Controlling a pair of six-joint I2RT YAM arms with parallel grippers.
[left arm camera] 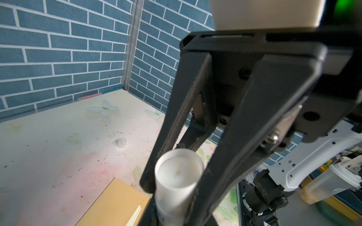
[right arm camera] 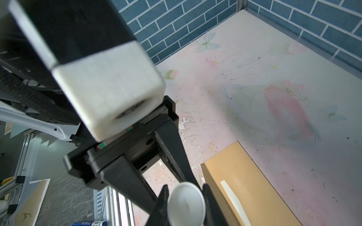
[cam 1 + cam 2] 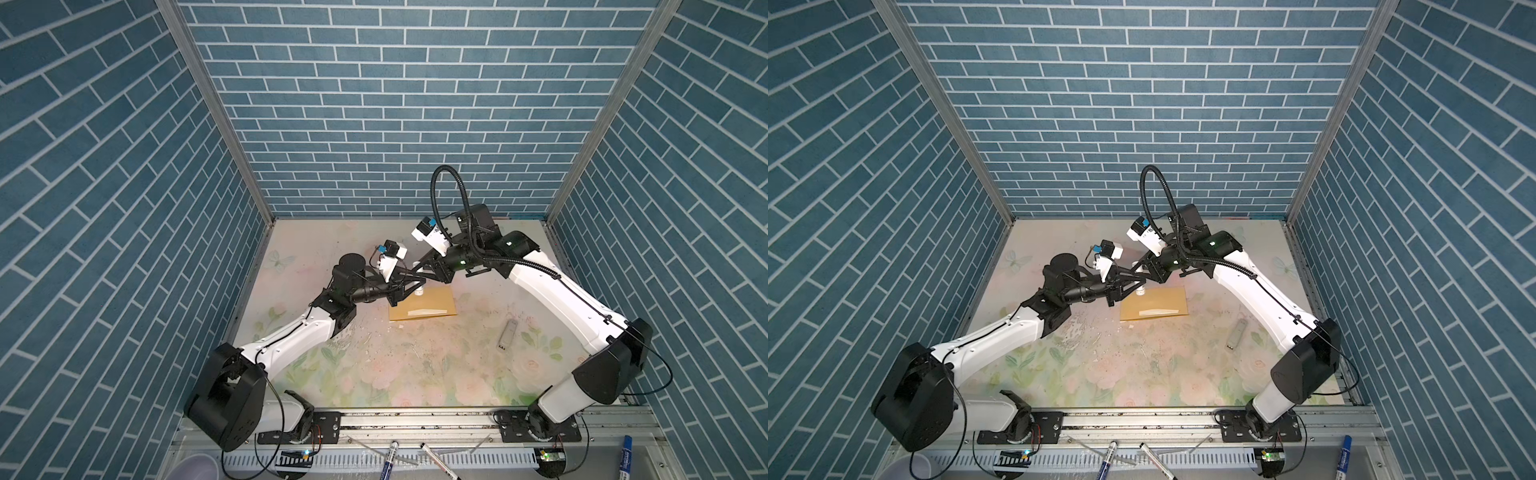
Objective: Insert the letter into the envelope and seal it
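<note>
Sealing stage, I judge: left end effector and right end effector both clamp a white tube, likely glue, over the envelope; next, the right one opens and leaves the tube in the left

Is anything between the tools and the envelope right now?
Yes. A white tube, gripped by both the left tool and the right tool, sits between them and the envelope, at its far edge.

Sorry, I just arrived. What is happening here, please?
The left gripper and right gripper both clamp one small white tube, upright over the far edge of the envelope. The envelope lies flat on the table. A cream strip shows on it; what it is, I cannot tell.
</note>
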